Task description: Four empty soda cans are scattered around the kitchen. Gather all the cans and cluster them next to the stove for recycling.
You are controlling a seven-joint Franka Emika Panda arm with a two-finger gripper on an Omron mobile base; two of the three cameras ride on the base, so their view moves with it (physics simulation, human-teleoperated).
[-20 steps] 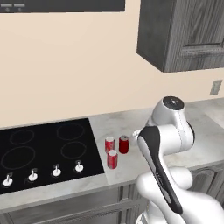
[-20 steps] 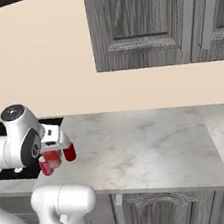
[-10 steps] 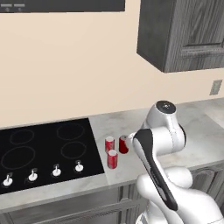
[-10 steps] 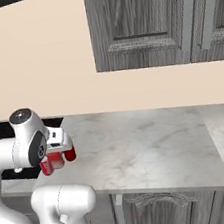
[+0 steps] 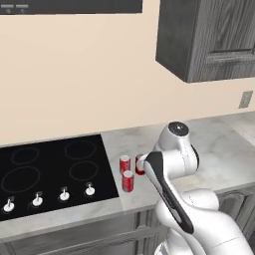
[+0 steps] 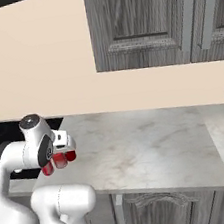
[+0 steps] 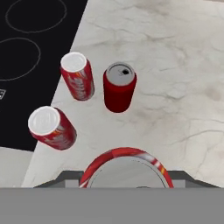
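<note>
End effector (image 7: 126, 186) is clamped on the fourth soda can (image 7: 126, 168), upright, hanging just above the bench (image 7: 183, 65). The other three cans (image 7: 119, 87) stand clustered ahead of it, right beside the stove (image 7: 30, 48).

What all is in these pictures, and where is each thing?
Cans on counter: three, red with silver tops, standing together beside the stove.
Held can: one, red, in the claw above the counter.
Stove: one, black glass, left of the cans.
Knobs: four, white, along the stove's front.
Counter: grey marble, along the wall.
Cabinets: dark grey wood, above the counter and below it.
Outlet: one, grey, on the cream wall.
Arm: white.
Claw: shut on the held can.
</note>
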